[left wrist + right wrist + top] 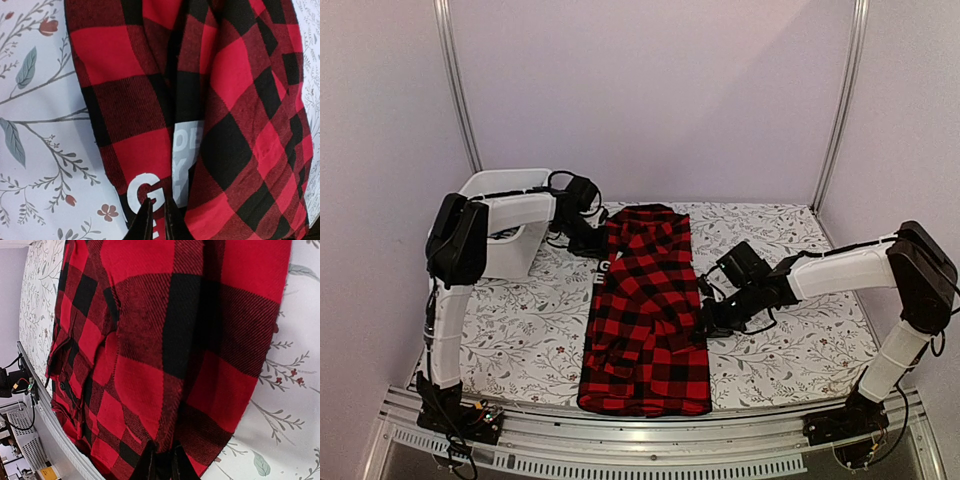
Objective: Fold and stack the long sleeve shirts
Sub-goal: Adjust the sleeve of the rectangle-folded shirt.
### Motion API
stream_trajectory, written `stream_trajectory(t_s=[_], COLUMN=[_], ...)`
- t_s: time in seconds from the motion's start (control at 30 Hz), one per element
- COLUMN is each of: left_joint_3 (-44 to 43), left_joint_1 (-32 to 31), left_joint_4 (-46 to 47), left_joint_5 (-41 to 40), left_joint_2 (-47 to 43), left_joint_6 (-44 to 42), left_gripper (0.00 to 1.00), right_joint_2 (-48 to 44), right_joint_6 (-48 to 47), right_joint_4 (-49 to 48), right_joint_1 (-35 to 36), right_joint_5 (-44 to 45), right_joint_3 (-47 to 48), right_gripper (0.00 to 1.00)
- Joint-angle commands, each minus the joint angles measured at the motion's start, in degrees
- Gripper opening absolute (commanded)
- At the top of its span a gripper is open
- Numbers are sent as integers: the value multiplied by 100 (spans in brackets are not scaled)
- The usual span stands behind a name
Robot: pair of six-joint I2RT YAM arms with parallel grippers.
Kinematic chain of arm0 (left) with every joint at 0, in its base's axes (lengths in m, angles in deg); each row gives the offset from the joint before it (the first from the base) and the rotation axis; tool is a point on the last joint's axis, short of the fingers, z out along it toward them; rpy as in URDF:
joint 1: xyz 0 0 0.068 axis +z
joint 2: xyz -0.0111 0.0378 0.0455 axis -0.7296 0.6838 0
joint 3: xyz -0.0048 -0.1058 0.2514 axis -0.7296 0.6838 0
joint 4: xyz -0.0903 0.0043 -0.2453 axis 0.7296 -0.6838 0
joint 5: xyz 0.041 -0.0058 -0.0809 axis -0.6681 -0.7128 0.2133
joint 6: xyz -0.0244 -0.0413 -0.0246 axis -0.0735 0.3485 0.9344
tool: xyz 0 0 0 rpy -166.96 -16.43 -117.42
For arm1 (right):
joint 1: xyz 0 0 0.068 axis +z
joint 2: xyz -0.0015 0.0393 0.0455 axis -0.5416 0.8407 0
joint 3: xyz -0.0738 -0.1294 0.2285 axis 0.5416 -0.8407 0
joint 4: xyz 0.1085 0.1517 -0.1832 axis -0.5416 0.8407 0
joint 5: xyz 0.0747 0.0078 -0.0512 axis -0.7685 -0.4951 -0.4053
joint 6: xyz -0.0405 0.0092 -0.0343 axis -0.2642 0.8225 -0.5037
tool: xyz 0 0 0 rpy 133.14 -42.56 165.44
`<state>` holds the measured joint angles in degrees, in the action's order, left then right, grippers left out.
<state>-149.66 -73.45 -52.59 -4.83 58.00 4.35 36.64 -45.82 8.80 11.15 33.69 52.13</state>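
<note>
One long sleeve shirt [645, 320] in red-and-black buffalo check lies folded into a long strip down the middle of the table, collar at the far end. My left gripper [592, 248] rests at its upper left edge. In the left wrist view the shirt [225, 100] shows white lettering [187, 150], and the gripper [158, 217] has its jaws nearly together with cloth in the thin slit. My right gripper [705, 322] is at the shirt's right edge. In the right wrist view a raised ridge of the shirt [150, 315] runs into the gripper [162, 460], which is shut on it.
A white plastic bin [505, 185] stands at the far left behind my left arm. A floral tablecloth [790, 340] covers the table. A metal rail [650, 440] runs along the near edge, just below the shirt's hem. Pale walls close in the back and sides.
</note>
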Motion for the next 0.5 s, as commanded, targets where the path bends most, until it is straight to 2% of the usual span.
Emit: stream_trajectory(t_s=[0.0,0.13,0.37,0.47], left_joint_3=[139,390,1354,1648], left_joint_1=[52,46,14,5], left_joint_4=[54,141,711,885], left_joint_5=[60,173,503,540], left_joint_2=[-86,-278,-876,-1131], left_joint_6=[-19,47,295,422], left_gripper=[10,17,22,22], right_joint_2=[-196,-181,-459,-445], right_joint_6=[-170,-216,-169,1], right_joint_4=[-102,85,1504,2038], right_joint_1=[61,88,520,852], right_joint_5=[-539,-436,2049,2955], right_joint_3=[-52,94,782,1173], right_gripper=[10,14,45,47])
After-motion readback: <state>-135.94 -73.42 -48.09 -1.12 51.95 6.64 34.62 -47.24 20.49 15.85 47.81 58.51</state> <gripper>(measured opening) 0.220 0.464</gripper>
